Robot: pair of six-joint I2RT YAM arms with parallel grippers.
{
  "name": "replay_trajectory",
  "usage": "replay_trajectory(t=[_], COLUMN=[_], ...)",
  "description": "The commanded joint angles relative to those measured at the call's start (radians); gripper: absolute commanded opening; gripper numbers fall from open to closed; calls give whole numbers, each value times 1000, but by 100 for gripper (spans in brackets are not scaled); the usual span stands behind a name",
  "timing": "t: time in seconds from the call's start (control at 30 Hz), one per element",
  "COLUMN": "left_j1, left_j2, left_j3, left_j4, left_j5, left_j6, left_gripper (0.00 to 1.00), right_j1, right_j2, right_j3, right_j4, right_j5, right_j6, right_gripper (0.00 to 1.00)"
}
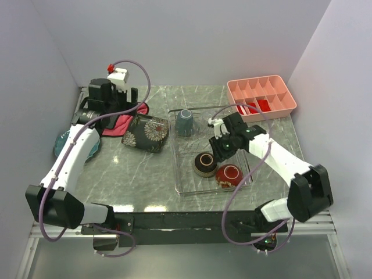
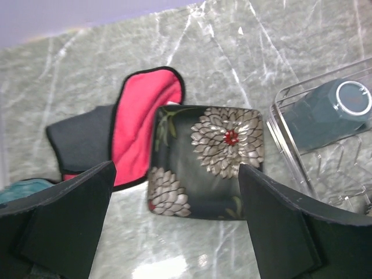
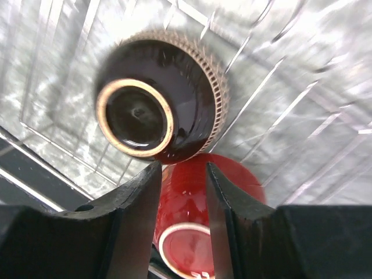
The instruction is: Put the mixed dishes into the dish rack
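Plate-loading looks in hand: left jaws gape wide above the square flowered plate [image 2: 206, 160] on the surface [image 2: 261, 58], needing a drop onto its rim; right jaws, narrow and empty, hang over racked bowls [image 3: 160, 96].

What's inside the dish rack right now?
A grey-blue mug at the far end, and a dark bowl and a red bowl, both upside down, at the near end. The right arm covers part of the rack on its right side, so that patch is unseen.
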Motion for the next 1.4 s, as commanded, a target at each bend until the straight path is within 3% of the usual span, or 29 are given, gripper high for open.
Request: replay_trajectory(t=[0.0, 0.23, 0.4, 0.6, 0.77, 0.83, 1.07, 1.37], left_j1=[35, 225, 282, 282, 282, 282, 293, 301], left_j2=[-32, -90, -107, -82, 33, 94, 338, 536], left_j3=[99, -37, -180, -236, -207, -194, -98, 7], left_j4=[-81, -265, -377, -281, -120, -95, -34, 20], left_j5=[-5, -4, -28, 46, 119, 166, 264, 367], left_j6=[99, 384, 499, 408, 262, 233, 203, 182], left_gripper=[94, 93, 91, 92, 88, 84, 58, 49], right_j1=[-4, -2, -7, -7, -8, -7, -25, -62], right_j2=[-183, -140, -126, -83, -10, 1, -30, -20], right_j3=[92, 232, 240, 287, 332, 347, 364, 324], right_j4=[70, 70, 134, 173, 185, 162, 194, 237], right_j5=[3, -126, -192, -292, -388, -433, -333, -284], right_j6=[-50, 25, 77, 189, 269, 234, 216, 283], right_gripper=[47, 62, 68, 74, 78, 99, 100, 100])
